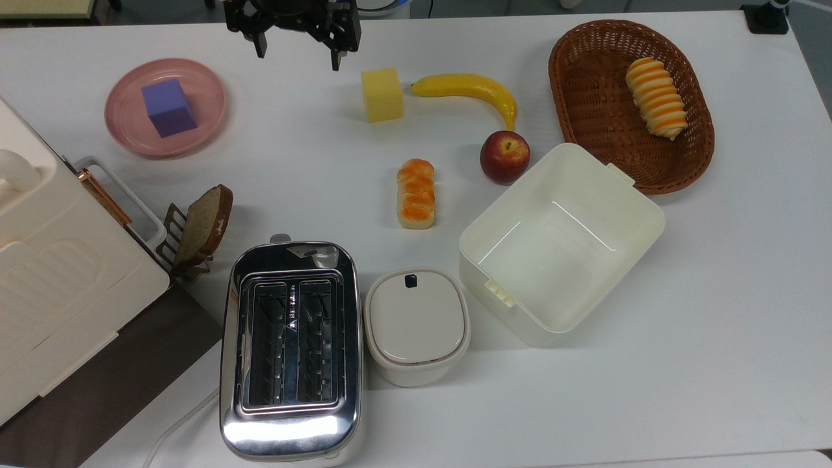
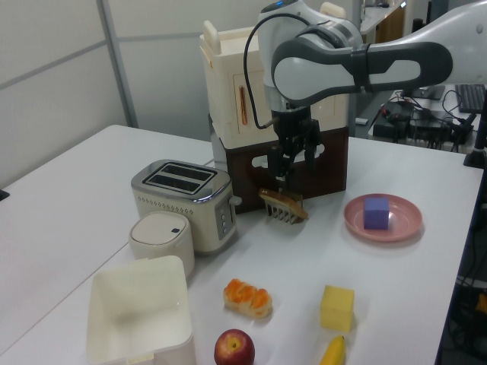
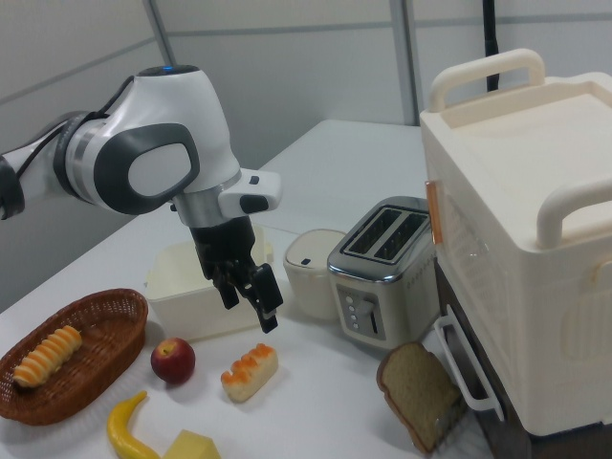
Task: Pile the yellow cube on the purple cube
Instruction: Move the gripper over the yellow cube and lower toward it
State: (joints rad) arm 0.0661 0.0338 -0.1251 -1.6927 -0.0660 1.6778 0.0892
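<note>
The pale yellow cube (image 1: 382,95) rests on the white table beside the tip of a banana. It also appears near the bottom of the left view (image 2: 337,307) and at the bottom edge of the right view (image 3: 194,447). The purple cube (image 1: 169,107) (image 2: 376,212) sits on a pink plate (image 1: 123,123) (image 2: 403,224). My gripper (image 1: 298,55) (image 2: 291,161) (image 3: 249,304) hangs open and empty above the table. In the top view it is between the plate and the yellow cube, touching neither.
A banana (image 1: 469,88), apple (image 1: 504,156) and glazed bread roll (image 1: 416,193) lie near the yellow cube. A wicker basket (image 1: 689,156) holds a striped roll. A white tub (image 1: 640,221), lidded pot (image 1: 416,322), toaster (image 1: 290,344), racked bread slice (image 1: 205,224) and large white cabinet (image 1: 58,273) crowd the front.
</note>
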